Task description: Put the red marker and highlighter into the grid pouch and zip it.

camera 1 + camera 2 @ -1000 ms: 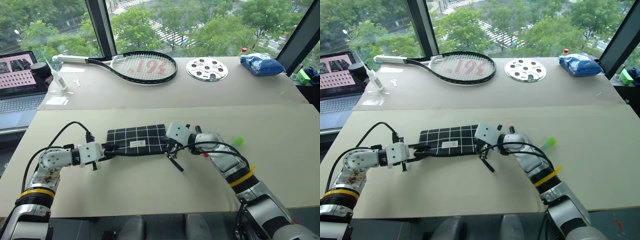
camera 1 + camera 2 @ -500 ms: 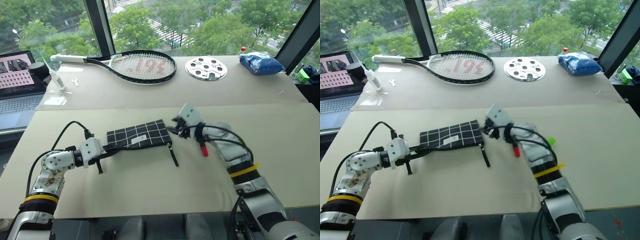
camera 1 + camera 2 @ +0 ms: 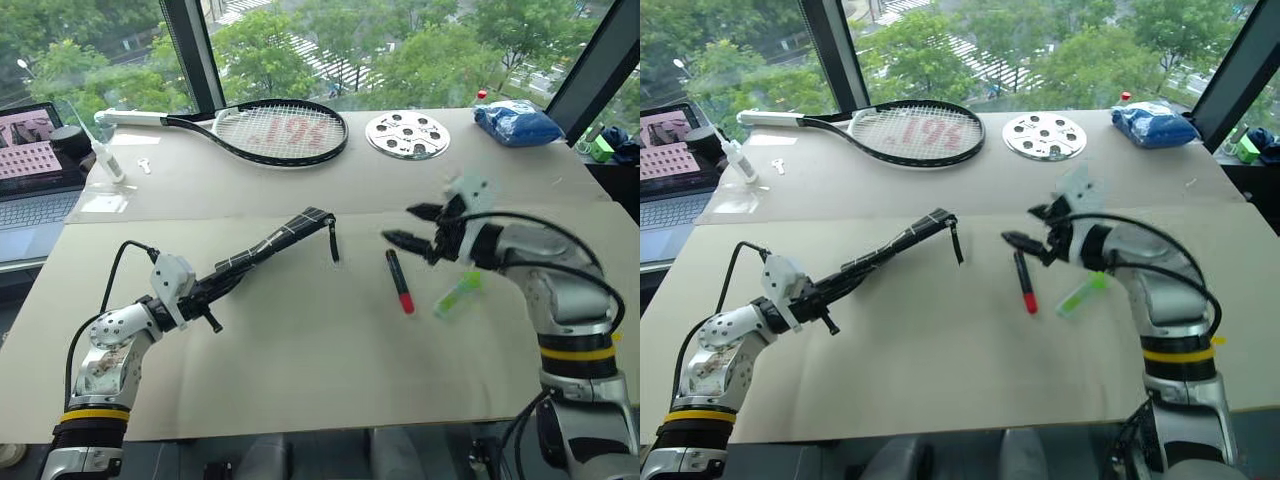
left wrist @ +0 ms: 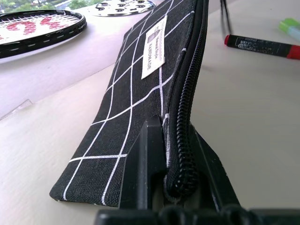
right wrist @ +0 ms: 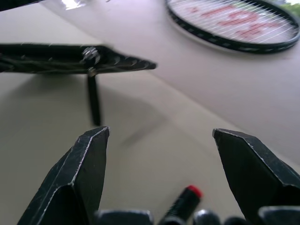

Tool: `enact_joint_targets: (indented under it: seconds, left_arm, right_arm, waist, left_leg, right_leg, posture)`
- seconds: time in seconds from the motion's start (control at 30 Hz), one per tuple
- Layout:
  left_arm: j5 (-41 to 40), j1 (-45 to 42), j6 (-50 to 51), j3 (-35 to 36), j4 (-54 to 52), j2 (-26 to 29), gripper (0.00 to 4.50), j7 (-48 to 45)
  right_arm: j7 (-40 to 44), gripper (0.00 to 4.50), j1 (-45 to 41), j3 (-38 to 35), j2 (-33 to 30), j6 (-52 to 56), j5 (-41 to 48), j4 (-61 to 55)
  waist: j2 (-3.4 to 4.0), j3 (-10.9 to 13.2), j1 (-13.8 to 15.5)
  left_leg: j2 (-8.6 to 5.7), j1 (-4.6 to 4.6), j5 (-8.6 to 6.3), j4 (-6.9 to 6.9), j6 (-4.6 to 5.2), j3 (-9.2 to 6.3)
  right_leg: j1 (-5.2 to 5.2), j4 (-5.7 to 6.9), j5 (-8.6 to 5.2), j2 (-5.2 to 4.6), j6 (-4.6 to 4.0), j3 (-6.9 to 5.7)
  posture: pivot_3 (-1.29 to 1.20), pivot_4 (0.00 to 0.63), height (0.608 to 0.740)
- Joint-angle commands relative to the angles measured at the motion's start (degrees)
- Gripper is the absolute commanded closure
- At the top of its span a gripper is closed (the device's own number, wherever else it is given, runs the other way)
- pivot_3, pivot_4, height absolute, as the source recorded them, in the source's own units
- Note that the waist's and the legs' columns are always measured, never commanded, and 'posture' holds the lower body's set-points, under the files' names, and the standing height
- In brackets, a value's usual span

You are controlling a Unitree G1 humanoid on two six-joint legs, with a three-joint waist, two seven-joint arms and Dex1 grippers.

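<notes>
**Mia:** Where is the grid pouch (image 3: 270, 243)?

**Ben:** It is up in the air over the surface (image 3: 300, 350). The left gripper (image 3: 213, 292) has its jaws squeezed tight on one short end, right by the zipper. The pouch sticks out from there, slanting up and away, with its thin edge facing up. The black pull strap (image 3: 332, 238) hangs down from the far end.

**Mia:** And the red marker (image 3: 399, 281)?

**Ben:** It lies flat on the surface, near the middle, a little past the far end of the pouch. The highlighter (image 3: 459, 294) lies just beside it, on the right, not touching it.

**Mia:** What is the right gripper (image 3: 408, 226) doing?

**Ben:** It hangs above the marker's black end. Its jaws are spread wide apart and hold nothing. They touch nothing too.

**Mia:** Is there room to move?

**Ben:** Yes. The near half of the surface is bare, all the way to the front edge. The right side past the highlighter is bare as well.

**Mia:** What is far back?

**Ben:** A tennis racket (image 3: 265, 131), a round metal disc with holes (image 3: 407, 135) and a blue bag (image 3: 518, 122) sit along the back by the window. A laptop (image 3: 38, 175) sits off the left edge. They are all well apart from the pouch and the pens.
</notes>
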Motion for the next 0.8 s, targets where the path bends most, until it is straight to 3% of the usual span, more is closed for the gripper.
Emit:
enact_joint_targets:
  seconds: [0.03,0.3,0.73,0.8]
  left_arm:
    - [-0.5,-0.9,0.5,0.9,-1.9,-0.1,4.50,0.3]
    - [1.9,-0.9,-0.2,-0.5,-2.4,0.5,4.50,-0.9]
    - [7.6,-2.7,-0.9,-2.1,0.0,0.0,4.50,2.4]
    - [7.8,-3.0,-0.8,-2.1,0.2,-0.3,4.50,2.9]
  right_arm:
    - [-4.7,0.60,-1.3,3.7,3.8,0.3,-2.1,-0.6]
    - [-13.1,0.60,-7.6,5.8,10.6,-4.3,-7.7,11.5]
    - [-10.5,0.60,-7.1,7.8,14.4,-3.3,-5.4,10.5]
    - [-10.0,1.10,-6.8,7.8,14.3,-3.7,-5.2,10.1]
  waist:
    - [0.01,0.0,0.1]
    - [0.00,0.0,0.3]
    - [0.01,0.0,0.2]
    - [0.01,0.0,0.2]
  left_leg:
    - [0.00,0.01,0.02,0.01,-0.03,0.00]
    - [-0.02,-0.07,0.08,0.01,-0.14,-0.01]
    - [-0.02,-0.12,0.09,-0.02,-0.16,-0.01]
    - [-0.02,-0.12,0.09,-0.02,-0.16,-0.01]
  right_leg:
    - [-0.01,0.01,0.01,0.00,-0.01,0.01]
    - [-0.07,0.01,0.05,0.00,-0.03,0.00]
    - [-0.14,0.02,0.05,0.00,-0.03,0.00]
    - [-0.14,0.02,0.05,0.00,-0.03,0.00]
  posture:
    - [0.00,0.150,0.740]
    - [0.00,0.150,0.740]
    - [0.00,0.150,0.740]
    - [0.00,0.150,0.740]
